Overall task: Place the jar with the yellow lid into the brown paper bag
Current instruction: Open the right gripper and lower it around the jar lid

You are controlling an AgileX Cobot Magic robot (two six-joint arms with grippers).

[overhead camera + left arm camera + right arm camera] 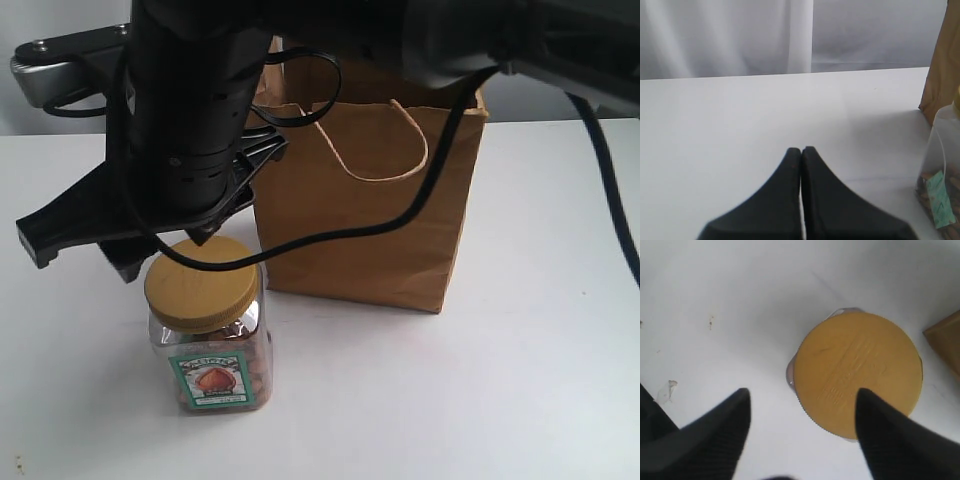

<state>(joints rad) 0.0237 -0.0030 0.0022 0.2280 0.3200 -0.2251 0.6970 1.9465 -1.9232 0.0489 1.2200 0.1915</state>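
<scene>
Just outside bag (350,270), nut-filled jar (208,325)

The white tabletop (540,350) is carrying two things. The brown paper bag (370,220) is standing upright toward the far edge. The yellow-lidded jar (212,340) is sitting upright just beside the bag's corner, farther from that edge and nearer the left edge.

The yellow-lidded jar (212,335) stands upright on the white table (540,380) with its lid on. Brown nuts show through the clear sides, and the green-bordered label faces forward. The taller brown paper bag (370,220) stands upright just behind it, one cord handle drooping down its front.
</scene>
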